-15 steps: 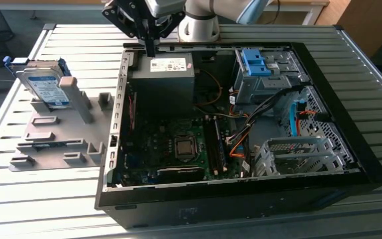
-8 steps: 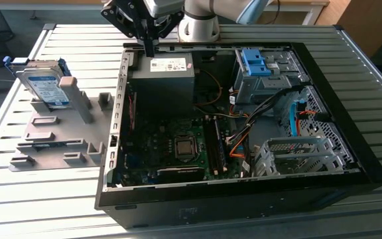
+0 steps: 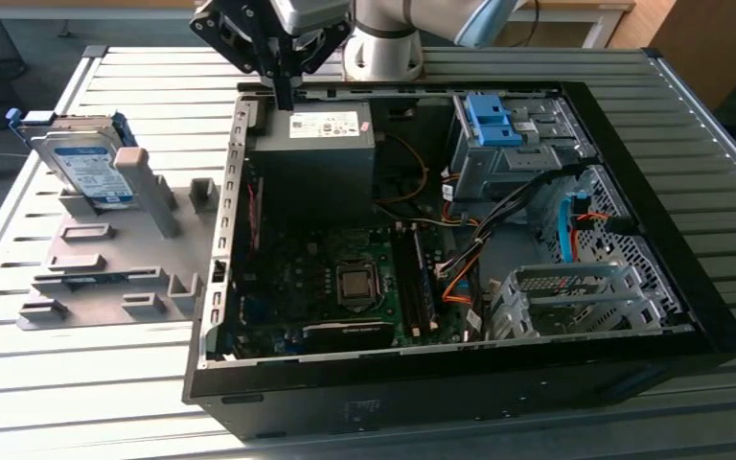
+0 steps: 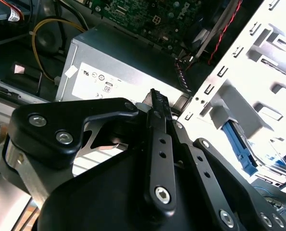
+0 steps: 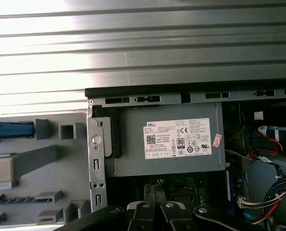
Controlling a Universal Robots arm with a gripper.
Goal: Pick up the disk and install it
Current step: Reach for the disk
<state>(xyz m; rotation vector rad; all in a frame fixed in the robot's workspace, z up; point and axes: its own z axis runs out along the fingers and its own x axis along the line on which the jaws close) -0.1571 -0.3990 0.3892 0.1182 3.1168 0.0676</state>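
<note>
**Gripper over the PC case, disk not picked up yet**

The step in hand looks like the approach to the pick. The gripper [image 3: 285,94] hangs over the far wall of the open computer case [image 3: 713,326], just above the power supply [image 3: 317,153]. Its fingers are pressed together and hold nothing.

The disk [image 3: 87,165] stands on edge, leaning a little, in the grey holder [image 3: 112,278] on the slatted table [image 3: 87,383]. It is at the exterior view's far left, outside the case and well apart from the gripper. Its label faces the camera and 1 blue rail shows along the top edge.

As a judgement, taking the disk calls for a sideways move toward the exterior view's left, fingers spread, and a descent onto the free upper edge.

Edges and room:
- The raised left wall of the case lies between gripper and disk, so the path has to pass above it.
- The air over the holder is open, though grey posts stand just beside the disk.
- Inside the case, cables crowd the right side near the drive cage [image 3: 521,144], which carries a blue bracket [image 3: 494,120].
- In the first wrist view the power supply [image 5: 167,144] sits close under the finger links.
</note>
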